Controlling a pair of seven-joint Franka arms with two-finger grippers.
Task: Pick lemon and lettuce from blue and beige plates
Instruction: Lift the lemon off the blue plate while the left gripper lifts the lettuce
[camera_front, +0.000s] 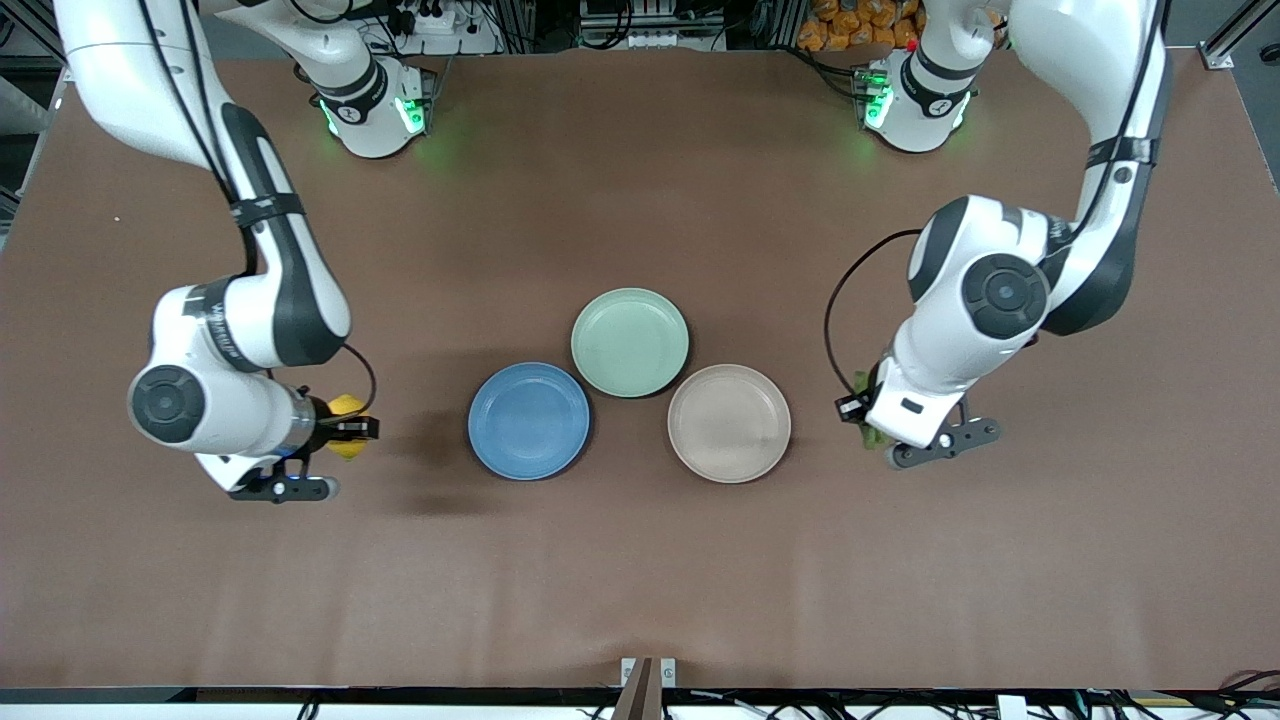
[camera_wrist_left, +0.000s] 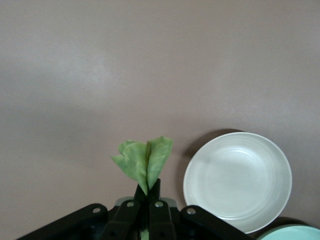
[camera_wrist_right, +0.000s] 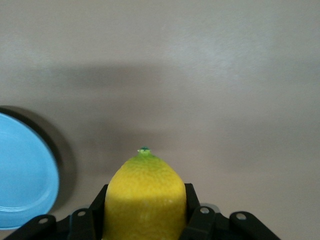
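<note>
**Three plates lying bare, both pincers carrying produce**

Three plates are sitting clustered mid-bench with nothing showing in them: the blue plate (camera_front: 529, 421) toward the right arm's end, the beige plate (camera_front: 729, 423) toward the left arm's end, and the green plate (camera_front: 630, 342) between them, farther from the front camera. The right pincer (camera_wrist_right: 145, 220) is hanging over the bare bench (camera_front: 640, 580) beside the blue plate, its fingers (camera_wrist_right: 192, 202) pressing against the sides of the lemon (camera_wrist_right: 145, 197), stem tip pointing outward. The left pincer (camera_wrist_left: 148, 200) is hovering over the bench beside the beige plate, squeezed together on the base of the lettuce (camera_wrist_left: 145, 161), whose leaves are fanning out past the fingertips.
</note>
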